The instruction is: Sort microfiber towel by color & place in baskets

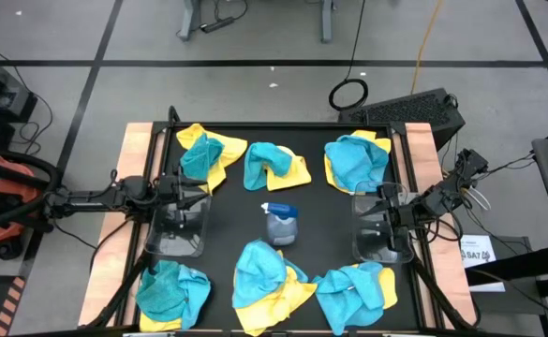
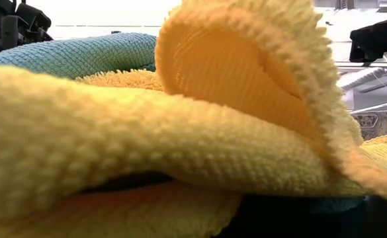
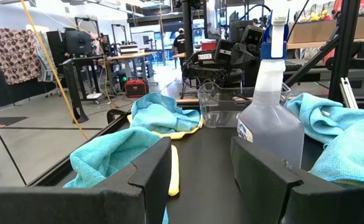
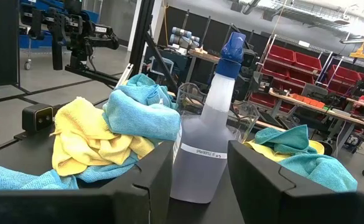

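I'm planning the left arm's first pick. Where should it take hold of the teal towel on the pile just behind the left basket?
Judging from the high view, pinch the raised teal fold from above: it stands proud of the yellow towel beneath, so fingers can close on teal alone. The left gripper, open over the left basket, is right beside it.

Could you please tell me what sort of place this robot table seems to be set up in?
Probably a robotics lab or workshop. Behind the spray bottle stand shelves of red bins and cluttered workbenches; the left wrist view shows more equipment desks on an open concrete floor, with cables on it.
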